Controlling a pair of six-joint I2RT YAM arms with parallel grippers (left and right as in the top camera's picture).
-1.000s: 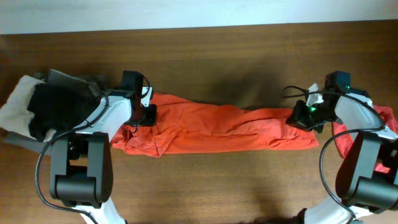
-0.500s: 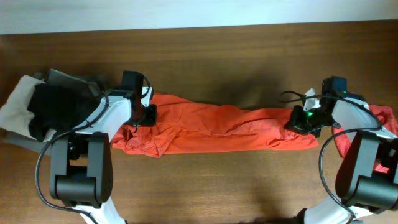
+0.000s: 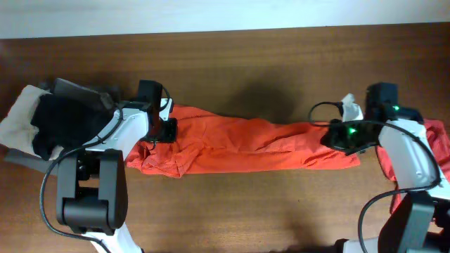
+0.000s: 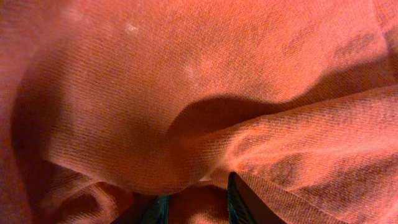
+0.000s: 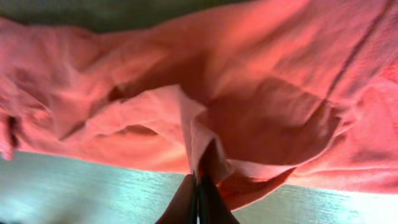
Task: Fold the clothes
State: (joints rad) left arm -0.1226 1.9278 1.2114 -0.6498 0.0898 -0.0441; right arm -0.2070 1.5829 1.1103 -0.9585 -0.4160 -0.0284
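Note:
An orange-red garment lies as a long crumpled band across the middle of the table. My left gripper is at its left end; the left wrist view shows its fingers with a fold of the orange-red cloth between them. My right gripper is at the garment's right end, and the right wrist view shows its fingers pinched shut on a fold of the cloth, lifting it off the table. A second red garment lies at the far right under the right arm.
A pile of black cloth and beige cloth lies at the left edge of the wooden table. A pale wall strip runs along the far edge of the table.
My right gripper has shifted slightly left and the right arm has swung outward, pulling the garment's right end. The left arm has not moved.

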